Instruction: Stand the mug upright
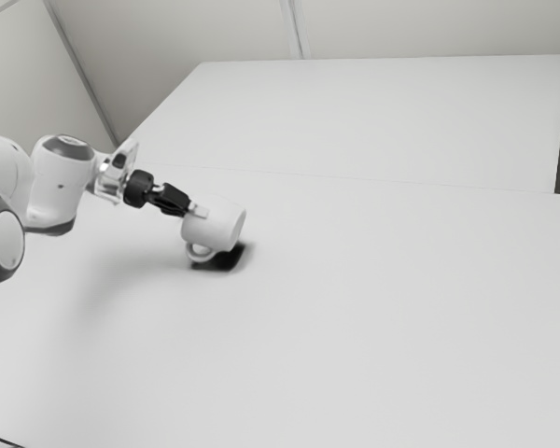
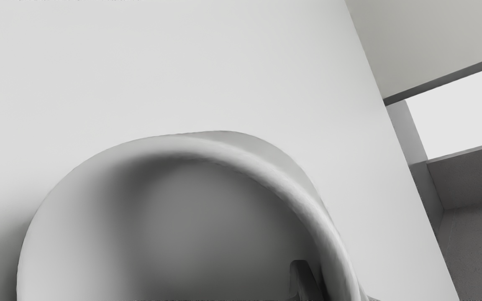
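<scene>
Reaches with the end effector (image 1: 198, 212) to the mouth of the mug (image 1: 220, 227), closed on the wall at the rim (image 2: 266, 174). Has a dark finger (image 2: 301, 278) inside the cup, close against the wall, and looks clamped there rather than merely set astride. Tilts the mug over the worktop (image 1: 373, 317), mouth toward the arm, base away and lower, handle (image 1: 201, 254) underneath. Cannot tell slight contact from a small gap below the handle.

Looks like glazed ceramic (a guess from the smooth, pale surface): probably rigid, moderately light, rather slick, and apt to chip on a hard landing. Suits a firm pinch across the wall, well down from the lip, with slow turning to limit pivoting in the grip. Needs the base brought level and lowered gently, handle out to the side, before any release. Could slip or swing from so one-sided a hold.

Shows in the wrist view the hollow interior, the thick rounded rim and, farther out, darker surfaces (image 2: 479, 246) past the worktop's edge. Gives in the exterior view the tilt, the handle and the dark shadow (image 1: 228, 259) under the mug, all better for judging height and lean.
</scene>
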Motion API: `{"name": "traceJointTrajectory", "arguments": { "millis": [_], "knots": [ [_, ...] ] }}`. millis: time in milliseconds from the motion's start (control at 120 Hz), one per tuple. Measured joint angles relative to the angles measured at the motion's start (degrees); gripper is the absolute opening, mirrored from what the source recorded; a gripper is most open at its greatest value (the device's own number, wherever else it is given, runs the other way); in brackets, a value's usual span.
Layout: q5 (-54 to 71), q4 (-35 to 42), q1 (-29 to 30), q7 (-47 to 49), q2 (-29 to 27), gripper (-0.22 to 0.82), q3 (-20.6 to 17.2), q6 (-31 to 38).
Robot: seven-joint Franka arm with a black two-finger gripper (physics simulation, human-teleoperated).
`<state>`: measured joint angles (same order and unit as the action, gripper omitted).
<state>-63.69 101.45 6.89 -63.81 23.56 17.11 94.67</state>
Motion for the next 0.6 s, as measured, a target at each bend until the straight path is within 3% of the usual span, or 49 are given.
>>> {"name": "traceJointTrajectory", "arguments": {
  "millis": [167, 317, 600],
  "knots": [
    [7.15, 2.94, -4.27, 5.35, -4.92, -0.18, -0.20, 8.85],
    [20.99, 6.33, -9.57, 13.33, -10.17, -0.18, -0.04, 17.97],
    [45.39, 8.78, -14.72, 32.88, -13.04, -0.18, 0.22, 26.48]
  ]
}}
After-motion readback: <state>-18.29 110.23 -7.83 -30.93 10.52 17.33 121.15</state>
